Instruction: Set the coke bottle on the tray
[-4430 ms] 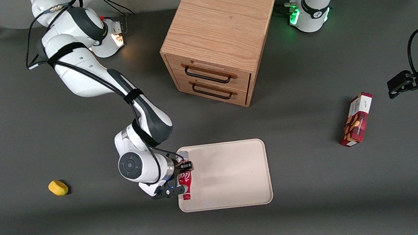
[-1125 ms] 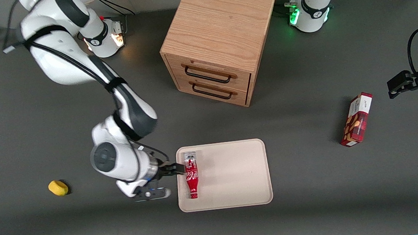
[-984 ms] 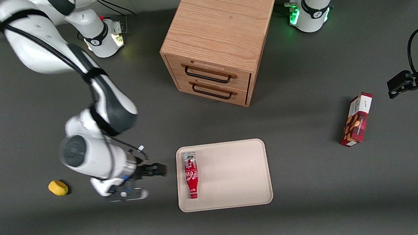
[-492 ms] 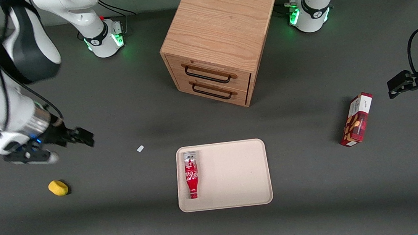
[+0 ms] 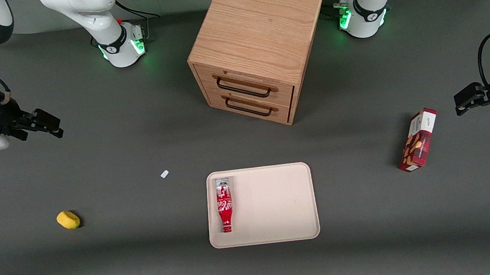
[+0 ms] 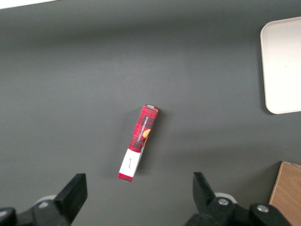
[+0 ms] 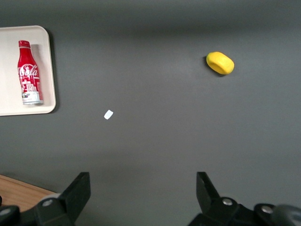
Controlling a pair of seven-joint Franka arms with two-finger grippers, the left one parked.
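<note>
Evidently the job looks done: the bottle lies flat on the tray along its edge, while the gripper, fingers spread and empty, hangs well apart.

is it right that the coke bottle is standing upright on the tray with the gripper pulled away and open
Not quite: the coke bottle is lying on its side on the tray, not upright, as the front view shows. The rest holds: the gripper is far off toward the working arm's end of the table, fingers open.
</note>
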